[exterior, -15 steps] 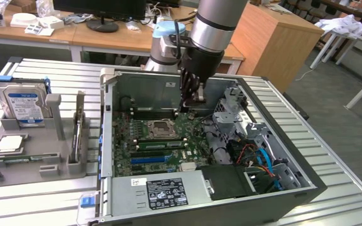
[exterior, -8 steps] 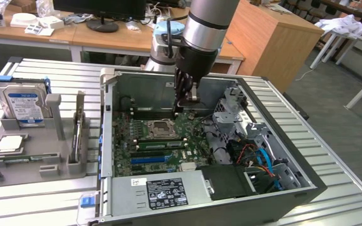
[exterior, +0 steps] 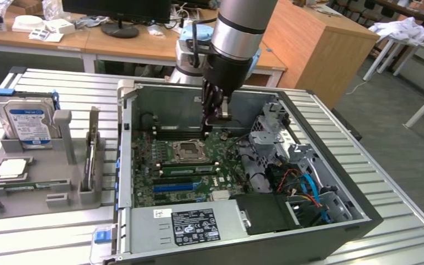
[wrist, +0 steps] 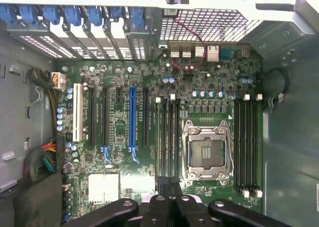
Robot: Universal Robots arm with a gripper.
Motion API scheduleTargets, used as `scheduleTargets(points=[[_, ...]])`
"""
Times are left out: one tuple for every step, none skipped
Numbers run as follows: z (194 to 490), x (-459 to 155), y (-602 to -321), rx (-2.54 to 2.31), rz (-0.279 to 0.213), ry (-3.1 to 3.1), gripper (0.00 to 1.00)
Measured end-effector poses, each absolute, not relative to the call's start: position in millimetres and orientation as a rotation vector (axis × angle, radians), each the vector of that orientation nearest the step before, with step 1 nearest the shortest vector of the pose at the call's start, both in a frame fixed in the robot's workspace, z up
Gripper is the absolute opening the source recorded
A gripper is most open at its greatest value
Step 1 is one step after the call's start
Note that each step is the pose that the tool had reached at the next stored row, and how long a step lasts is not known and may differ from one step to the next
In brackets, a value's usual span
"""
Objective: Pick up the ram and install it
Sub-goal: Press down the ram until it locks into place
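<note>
My gripper [exterior: 209, 127] hangs inside the open computer case [exterior: 359, 221], above the motherboard [exterior: 197, 165]. Its black fingertips [wrist: 162, 183] are pressed together and I see nothing between them. In the wrist view they line up with a bank of black memory slots [wrist: 168, 137] beside the empty processor socket [wrist: 207, 155]. A second bank of slots [wrist: 246, 142] lies on the socket's other side. The ram [exterior: 28, 186] appears as a thin green stick lying in the grey holder [exterior: 57, 193] at the exterior view's left, outside the case and far from the gripper.
The holder also carries an upright silver hard drive with a blue label [exterior: 26, 124] and a square silver processor [exterior: 11, 168]. Inside the case are blue and orange cables [exterior: 308, 190], a drive cage [exterior: 278, 138] and the power supply [exterior: 190, 226]. Wooden desks [exterior: 123, 44] stand behind.
</note>
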State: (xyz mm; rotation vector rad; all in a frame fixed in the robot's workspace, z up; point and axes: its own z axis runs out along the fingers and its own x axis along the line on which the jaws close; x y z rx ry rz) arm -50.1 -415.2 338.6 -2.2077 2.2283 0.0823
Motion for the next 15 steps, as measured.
scheduleTargets(points=[[338.6,-50.1,-415.2,-2.208,0.082,2.228,0.11],[338.6,-50.1,-415.2,-2.208,0.082,2.228,0.11],[338.6,-50.2,-415.2,-2.208,0.082,2.228,0.11],[338.6,-50.2,-415.2,-2.208,0.082,2.228,0.11],[338.6,-50.2,-415.2,-2.208,0.082,2.228,0.11],[338.6,-50.2,-415.2,-2.208,0.082,2.228,0.11],[338.6,-50.2,-415.2,-2.208,0.082,2.228,0.11],[338.6,-50.2,-415.2,-2.208,0.082,2.228,0.11],[338.6,-50.2,-415.2,-2.208,0.082,2.228,0.11],[338.6,-50.2,-415.2,-2.208,0.082,2.228,0.11],[338.6,-50.2,-415.2,-2.208,0.082,2.228,0.11],[338.6,-50.2,-415.2,-2.208,0.082,2.228,0.11],[338.6,-50.2,-415.2,-2.208,0.082,2.228,0.11],[338.6,-50.2,-415.2,-2.208,0.082,2.228,0.11],[338.6,-50.2,-415.2,-2.208,0.082,2.228,0.11]])
